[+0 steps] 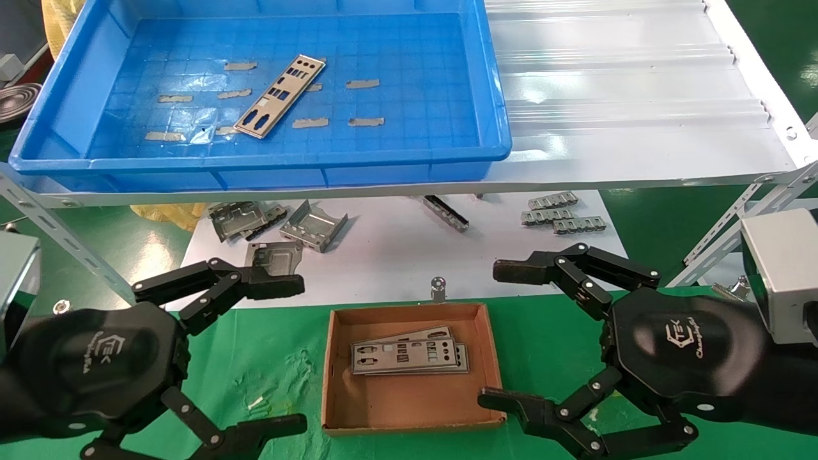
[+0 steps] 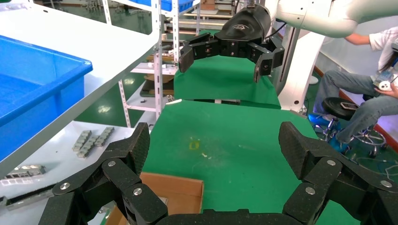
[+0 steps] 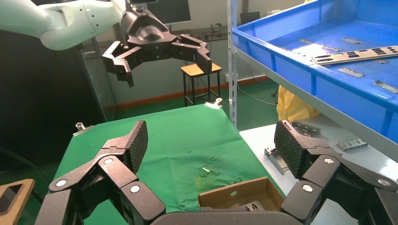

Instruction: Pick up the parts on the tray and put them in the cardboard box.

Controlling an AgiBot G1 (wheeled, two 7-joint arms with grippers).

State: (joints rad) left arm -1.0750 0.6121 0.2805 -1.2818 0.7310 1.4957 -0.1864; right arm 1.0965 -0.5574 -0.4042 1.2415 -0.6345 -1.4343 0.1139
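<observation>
One silver plate [image 1: 280, 96] lies at a slant on the floor of the blue tray [image 1: 396, 171] on the upper shelf; it also shows in the right wrist view [image 3: 356, 55]. The cardboard box [image 1: 339, 383] sits on the green cloth between my grippers and holds two or three stacked plates [image 1: 409, 356]. My left gripper [image 1: 281, 354] is open and empty, just left of the box. My right gripper [image 1: 505, 335] is open and empty, just right of the box.
Bent grey brackets [image 1: 281, 227] and small grey parts [image 1: 562, 214] lie on the white lower board. Grey tape strips [image 1: 362, 84] dot the tray floor. A white corrugated panel [image 1: 626, 83] lies right of the tray. A metal rack post [image 3: 231, 61] stands near the table edge.
</observation>
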